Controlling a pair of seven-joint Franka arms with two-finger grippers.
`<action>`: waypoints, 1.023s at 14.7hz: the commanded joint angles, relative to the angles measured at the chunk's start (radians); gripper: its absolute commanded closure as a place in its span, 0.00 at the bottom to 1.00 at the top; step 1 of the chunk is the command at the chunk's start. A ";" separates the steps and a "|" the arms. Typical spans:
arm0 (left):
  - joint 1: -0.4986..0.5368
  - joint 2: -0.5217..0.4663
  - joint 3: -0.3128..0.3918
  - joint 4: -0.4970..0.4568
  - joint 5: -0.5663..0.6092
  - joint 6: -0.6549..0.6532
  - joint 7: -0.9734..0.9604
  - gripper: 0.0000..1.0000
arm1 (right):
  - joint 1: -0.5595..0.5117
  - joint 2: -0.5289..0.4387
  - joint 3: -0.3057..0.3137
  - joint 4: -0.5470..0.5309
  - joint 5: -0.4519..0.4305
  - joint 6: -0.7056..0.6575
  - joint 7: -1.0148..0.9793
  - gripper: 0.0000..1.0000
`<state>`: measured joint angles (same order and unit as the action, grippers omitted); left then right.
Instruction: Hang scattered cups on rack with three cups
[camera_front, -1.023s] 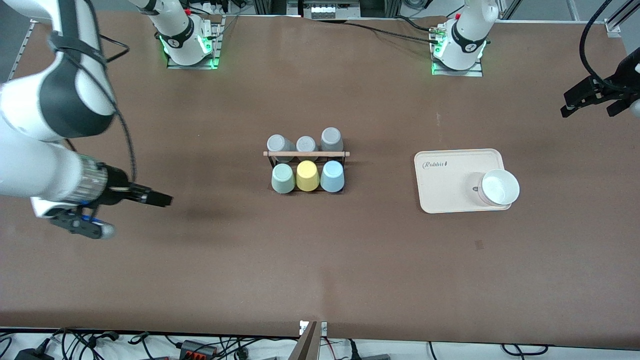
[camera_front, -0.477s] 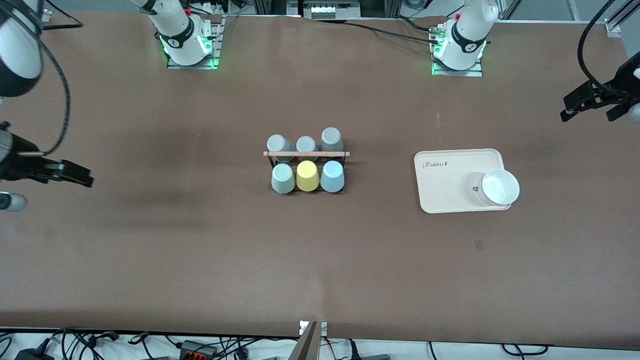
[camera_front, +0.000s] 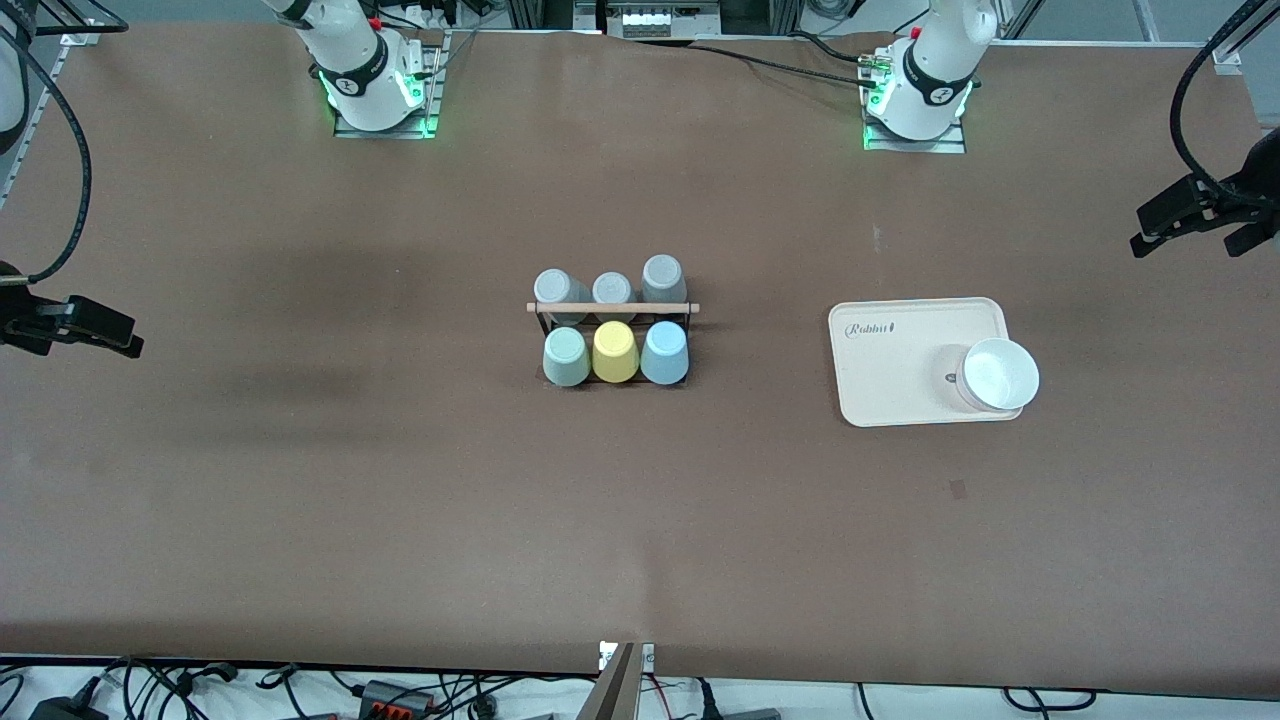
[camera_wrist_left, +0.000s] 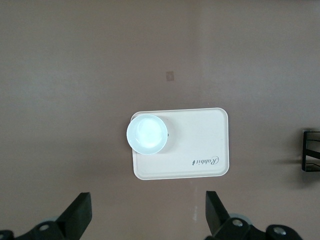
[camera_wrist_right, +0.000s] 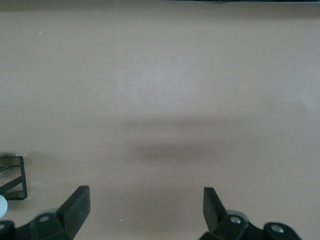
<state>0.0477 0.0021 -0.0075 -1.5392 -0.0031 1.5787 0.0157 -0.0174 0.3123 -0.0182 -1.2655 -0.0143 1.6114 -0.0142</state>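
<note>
Little risk is judged: light blue cup (camera_front: 664, 352) and mint cup (camera_front: 565, 357) are seated on the rack (camera_front: 612, 309), well apart from both released claws, the left claw (camera_front: 1195, 215) and right claw (camera_front: 85, 328), each held up at its own end of the table (camera_front: 640, 520); a cup could be unseated only by a careless return.

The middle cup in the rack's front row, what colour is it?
Yellow cup; clearest in the front view.

Both arm bases (camera_front: 372, 75) are showing white rounded shells with a black band carrying a small logo, and green lights are glowing where each sits on its metal mounting plate. Small red fitting on top of one. Black cables (camera_front: 1195, 110) are looping off the wrists. Grippers are all black; fingers (camera_wrist_left: 80, 216) are looking flat and wedge-shaped, with round screw bosses.
</note>
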 joint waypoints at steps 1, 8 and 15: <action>0.001 0.024 0.000 0.042 0.006 -0.031 0.021 0.00 | 0.001 -0.183 0.004 -0.269 -0.018 0.120 -0.018 0.00; 0.003 0.024 0.000 0.037 0.005 -0.052 0.026 0.00 | 0.001 -0.303 0.004 -0.448 -0.013 0.170 -0.018 0.00; 0.003 0.024 0.000 0.036 0.005 -0.057 0.024 0.00 | 0.004 -0.322 0.012 -0.463 -0.016 0.124 -0.024 0.00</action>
<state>0.0481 0.0123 -0.0075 -1.5327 -0.0031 1.5458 0.0211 -0.0155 0.0198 -0.0122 -1.7003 -0.0155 1.7392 -0.0174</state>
